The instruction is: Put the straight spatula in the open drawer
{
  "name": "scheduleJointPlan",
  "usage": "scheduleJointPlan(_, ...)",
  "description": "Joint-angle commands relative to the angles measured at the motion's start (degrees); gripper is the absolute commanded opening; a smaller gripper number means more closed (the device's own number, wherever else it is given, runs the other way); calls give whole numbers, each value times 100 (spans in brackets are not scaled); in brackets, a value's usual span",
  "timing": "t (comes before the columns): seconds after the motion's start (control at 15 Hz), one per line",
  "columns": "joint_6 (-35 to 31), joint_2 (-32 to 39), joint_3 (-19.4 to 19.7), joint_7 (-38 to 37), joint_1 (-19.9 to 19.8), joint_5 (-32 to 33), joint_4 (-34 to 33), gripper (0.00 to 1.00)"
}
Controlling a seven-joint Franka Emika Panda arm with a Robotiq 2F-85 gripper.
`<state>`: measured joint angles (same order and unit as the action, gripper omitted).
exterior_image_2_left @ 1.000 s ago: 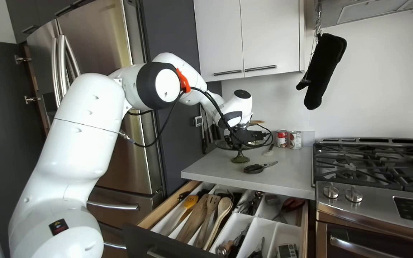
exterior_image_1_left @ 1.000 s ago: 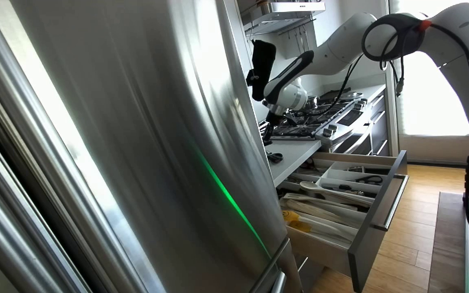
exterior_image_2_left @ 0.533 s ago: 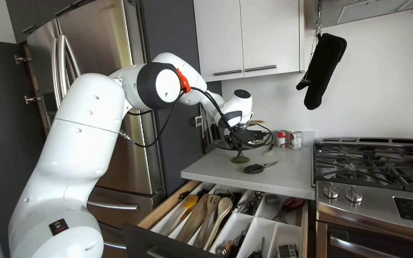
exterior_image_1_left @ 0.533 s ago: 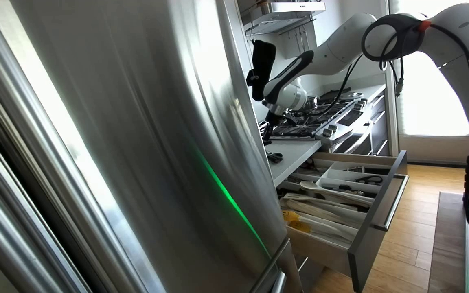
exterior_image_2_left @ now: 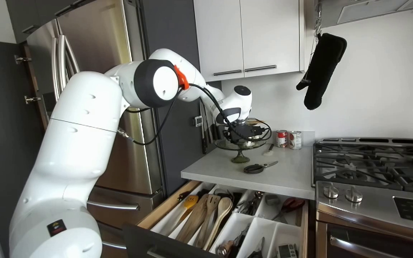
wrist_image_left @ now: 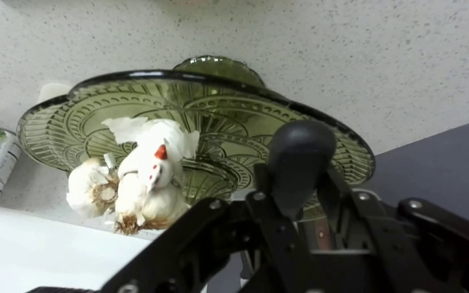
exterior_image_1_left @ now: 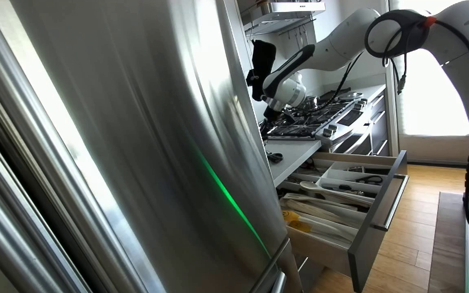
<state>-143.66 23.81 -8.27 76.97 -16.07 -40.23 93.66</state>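
Observation:
My gripper (wrist_image_left: 293, 179) is shut on a dark, round-ended handle (wrist_image_left: 301, 152), seen end-on in the wrist view. The rest of this utensil is hidden, so I cannot tell its blade shape. In both exterior views the gripper (exterior_image_2_left: 232, 138) (exterior_image_1_left: 265, 129) is above the counter, over a green glass cake stand (exterior_image_2_left: 240, 157) (wrist_image_left: 169, 75). A white-ended utensil with a dark handle (exterior_image_2_left: 268, 153) lies on the counter behind the stand. The open drawer (exterior_image_2_left: 172, 207) (exterior_image_1_left: 320, 250) is lower, below the counter's front edge, with several wooden utensils in divided white compartments.
Garlic bulbs (wrist_image_left: 153, 203) sit on the cake stand. Scissors (exterior_image_2_left: 255, 168) lie on the counter (exterior_image_2_left: 210, 172). Two cans (exterior_image_2_left: 288, 139) stand at the back. Knives (exterior_image_2_left: 206, 134) hang on the dark panel. The stove (exterior_image_2_left: 368, 172) is beside the counter. A black mitt (exterior_image_2_left: 324, 71) hangs above.
In the last half second the arm and gripper have risen slightly, away from the cake stand. The drawer and counter items have not moved.

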Motion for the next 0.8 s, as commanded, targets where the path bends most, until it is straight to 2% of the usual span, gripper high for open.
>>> scheduleJointPlan(0.0,575,-399,-122,732,-242,-689,395,9)
scheduleJointPlan(0.2,1464,-795,54,1235,-254,-1207,834,9)
scheduleJointPlan(0.4,2137,-1280,388,1673,-128,-1405,1478,9)
scheduleJointPlan(0.6,2353,-1824,760,1760,12,-1356,2288,9)
scheduleJointPlan(0.73,2230,-2223,972,1697,84,-1393,2935,9)
